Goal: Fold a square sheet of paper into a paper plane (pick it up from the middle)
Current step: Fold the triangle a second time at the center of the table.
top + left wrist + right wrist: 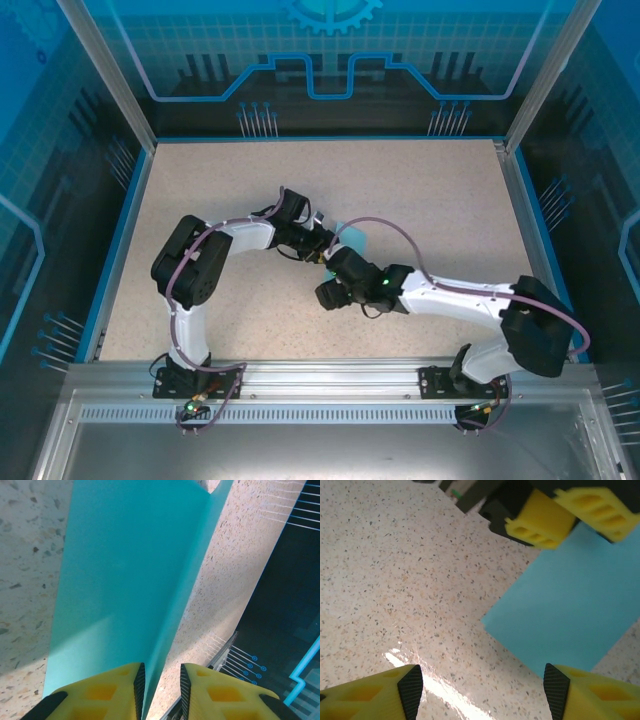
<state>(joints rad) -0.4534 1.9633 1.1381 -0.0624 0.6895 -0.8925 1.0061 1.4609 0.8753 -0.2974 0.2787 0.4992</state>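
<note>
The left gripper (162,692) had its yellow fingers (100,695) only a narrow slit apart, with bare table showing through the slit. The light-cyan sheet of paper (125,580) lay ahead of those fingers, one flap creased upward. The flap's edge ran down into the slit, hard against the inner pad of one finger. The frame cut off where they met, so I couldn't say whether the paper was actually nipped. The sheet's far end also ran off the top of that view.

The right gripper (482,685) stood wide open with nothing between its fingers, just speckled table (395,580). Its wrist camera gave what the other one didn't: the left gripper's fingers seen from the front, sitting over the sheet's far edge. The flat part of the sheet spread ahead of the right fingers, and its nearest corner came right up by one fingertip.

From overhead, both wrists crowded together mid-table and covered part of the paper. A cyan patch peeked out just beyond them, beside a loop of purple cable (400,232). How the fingers stood was too small to read from up there. Blue printed panels (330,60) walled the table.
</note>
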